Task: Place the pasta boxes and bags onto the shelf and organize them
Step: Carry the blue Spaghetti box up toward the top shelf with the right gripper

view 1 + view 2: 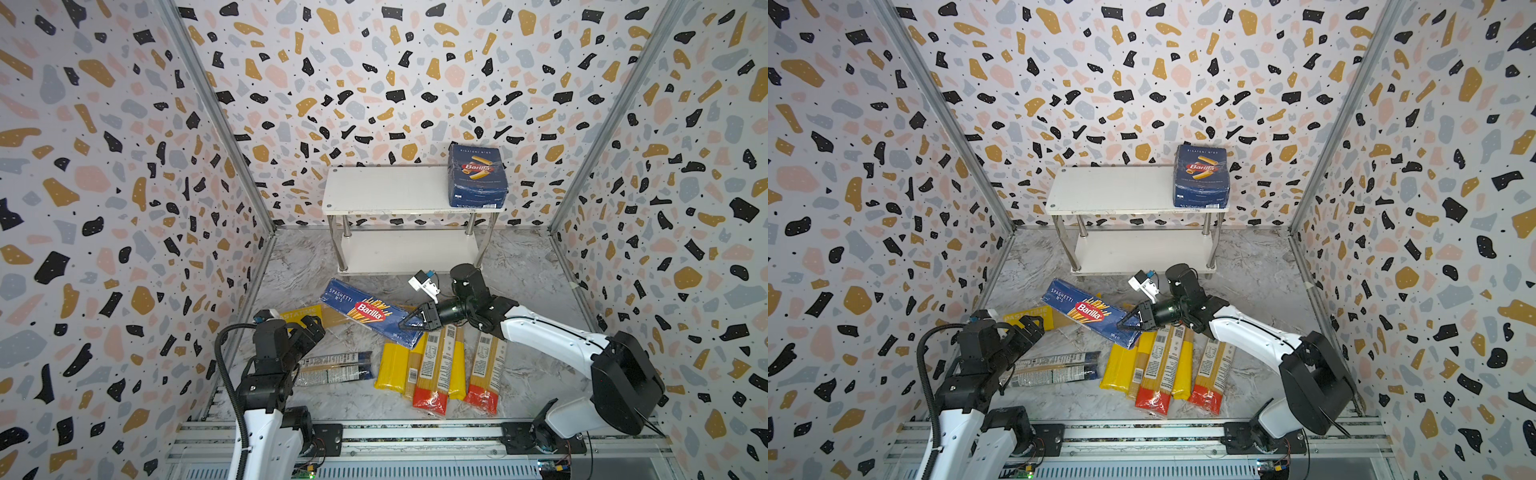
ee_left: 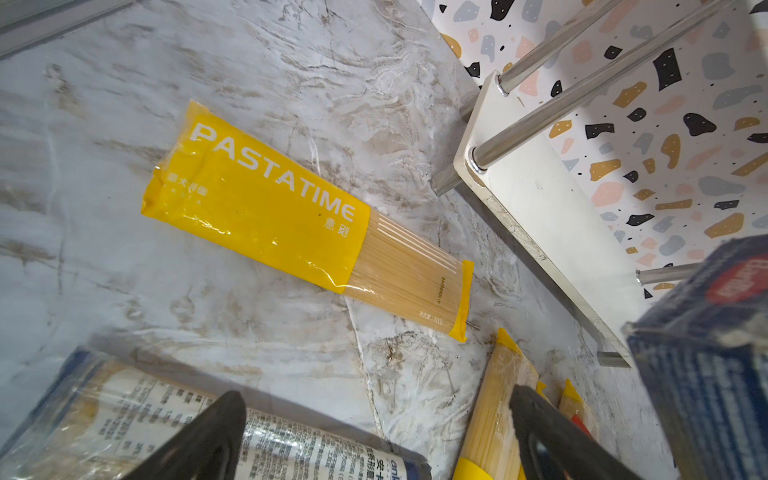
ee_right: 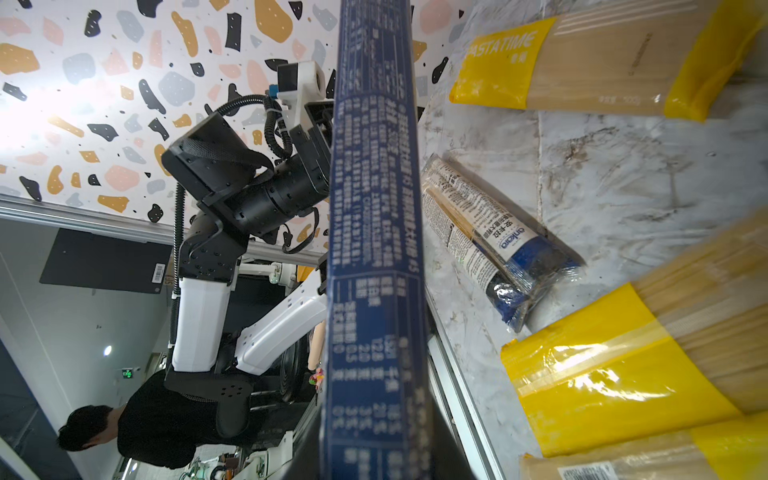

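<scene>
In a top view the right arm reaches low toward the middle, right gripper (image 1: 410, 323) pinching the spaghetti box (image 1: 365, 309) by its end, in front of the shelf (image 1: 374, 191) — left wrist: left gripper (image 2: 374, 436) spread wide, empty; right wrist: box runs edge-on

Shelf (image 1: 386, 191): matt white boards, shiny chrome legs (image 2: 540, 118). Yellow bag (image 2: 266, 208): glossy crinkled plastic film. Long box (image 1: 368, 313): cardboard, slight sheen.
</scene>
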You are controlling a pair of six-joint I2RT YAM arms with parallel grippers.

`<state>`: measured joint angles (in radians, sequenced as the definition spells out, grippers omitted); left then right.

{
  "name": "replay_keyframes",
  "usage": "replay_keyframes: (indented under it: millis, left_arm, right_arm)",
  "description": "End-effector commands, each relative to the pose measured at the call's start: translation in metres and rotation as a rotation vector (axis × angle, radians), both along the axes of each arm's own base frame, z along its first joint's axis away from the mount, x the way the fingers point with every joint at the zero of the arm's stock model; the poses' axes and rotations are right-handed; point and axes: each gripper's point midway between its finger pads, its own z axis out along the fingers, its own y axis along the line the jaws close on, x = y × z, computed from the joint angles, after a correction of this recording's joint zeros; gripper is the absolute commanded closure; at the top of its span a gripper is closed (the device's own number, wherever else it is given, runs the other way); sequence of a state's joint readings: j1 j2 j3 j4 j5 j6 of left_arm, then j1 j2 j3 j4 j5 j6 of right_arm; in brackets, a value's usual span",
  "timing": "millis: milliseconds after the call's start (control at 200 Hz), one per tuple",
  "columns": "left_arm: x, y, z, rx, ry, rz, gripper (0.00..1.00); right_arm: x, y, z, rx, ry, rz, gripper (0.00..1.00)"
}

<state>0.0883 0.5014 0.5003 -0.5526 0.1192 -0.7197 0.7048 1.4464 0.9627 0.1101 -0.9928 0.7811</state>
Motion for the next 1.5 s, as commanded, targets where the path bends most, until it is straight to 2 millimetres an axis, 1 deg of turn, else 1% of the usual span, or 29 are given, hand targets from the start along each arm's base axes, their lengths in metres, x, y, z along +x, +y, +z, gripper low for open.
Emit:
replay_keyframes:
  millis: [0,105,265,370,596,736,941,1081,1231,1292,1492]
  left_arm:
    - [0.004,-0.009,0.019,-0.005,-0.054,-0.060,0.00]
    - [0.009,-0.017,0.023,-0.017,-0.053,-0.110,0.00]
    - [0.016,-0.022,0.040,-0.013,-0.079,-0.153,0.00]
    - [0.019,-0.027,0.046,-0.024,-0.092,-0.178,0.00]
    - [0.024,-0.032,0.041,-0.049,-0.091,-0.201,0.00]
    - [0.026,-0.034,0.045,-0.055,-0.101,-0.208,0.00]
    - [0.031,-0.036,0.057,-0.061,-0.123,-0.215,0.00]
    - [0.033,-0.037,0.067,-0.064,-0.141,-0.222,0.00]
    - [0.036,-0.039,0.075,-0.073,-0.162,-0.226,0.00]
    - [0.038,-0.041,0.077,-0.083,-0.176,-0.227,0.01]
    - [0.046,-0.047,0.080,-0.095,-0.192,-0.239,0.01]
  right_arm:
    - [-0.002,-0.009,0.054,0.119,-0.174,0.004,0.94]
    - [-0.002,-0.013,0.075,0.128,-0.215,-0.023,0.94]
    - [-0.002,-0.020,0.114,0.142,-0.289,-0.073,0.94]
    - [-0.002,-0.027,0.136,0.159,-0.329,-0.109,0.94]
    - [0.004,-0.042,0.164,0.199,-0.360,-0.178,0.94]
    - [0.013,-0.052,0.188,0.234,-0.389,-0.236,0.94]
    - [0.040,-0.062,0.222,0.262,-0.444,-0.329,0.94]
    - [0.056,-0.067,0.241,0.276,-0.475,-0.376,0.94]
    - [0.081,-0.074,0.261,0.260,-0.526,-0.479,0.94]
    - [0.091,-0.073,0.268,0.250,-0.552,-0.507,0.94]
    - [0.131,-0.067,0.276,0.208,-0.598,-0.600,0.95]
